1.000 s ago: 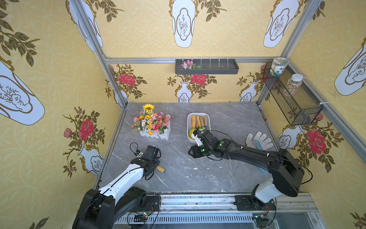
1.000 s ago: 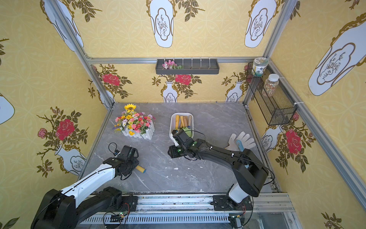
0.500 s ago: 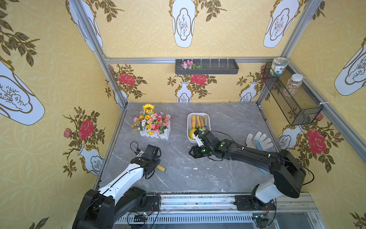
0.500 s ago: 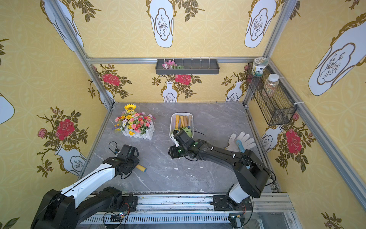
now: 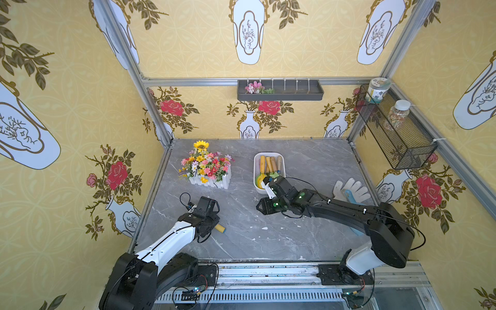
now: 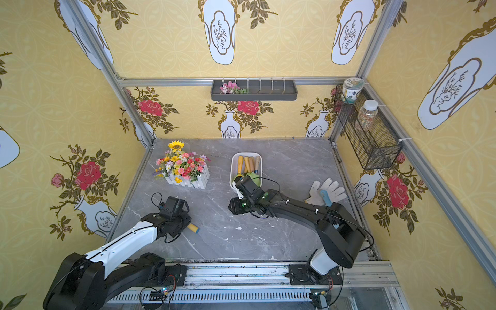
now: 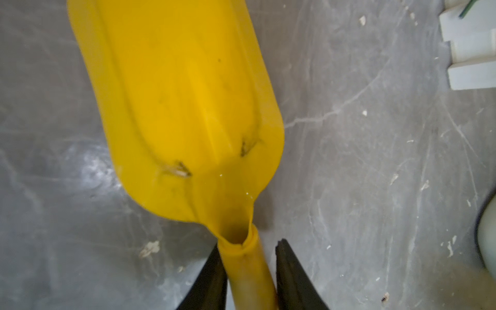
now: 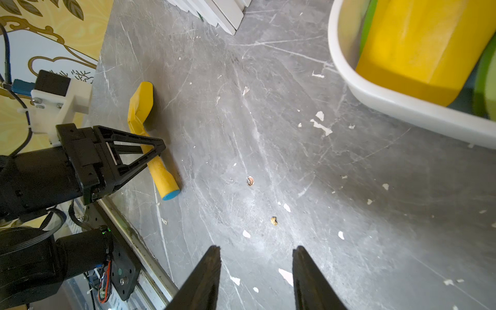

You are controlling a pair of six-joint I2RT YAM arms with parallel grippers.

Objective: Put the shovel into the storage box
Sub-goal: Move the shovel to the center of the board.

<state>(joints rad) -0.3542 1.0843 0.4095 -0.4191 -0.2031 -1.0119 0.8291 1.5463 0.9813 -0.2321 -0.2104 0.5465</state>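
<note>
Spanning the whole work area, the table (image 5: 308,166) is a grey slab with pale marble veining, and its surface is scratched. A flower arrangement (image 5: 206,169) of mixed coloured blooms stands in a white picket-style planter on the far left side. The storage box (image 5: 255,169) sits at the far middle: white, glossy, rectangular, with rounded corners and low walls. It holds hand tools (image 5: 269,165) with round wooden handles and yellow and green blades. A white knitted glove (image 5: 351,188) lies flat near the right edge.

The shovel (image 7: 174,107) lies on the table near the front left, well apart from the storage box. Its blade is a smooth yellow scoop with shallow lengthwise ribs, scuffed at two creases by the neck. Its handle is round and yellow with a blue end cap.

The left gripper (image 7: 248,244) pinches the handle just behind the neck, its black wedge-shaped fingers set on either side of it. The right gripper (image 8: 256,249) hangs beside the storage box's near end, jaws spread and empty. Small white flecks (image 8: 320,124) dot the slab.
</note>
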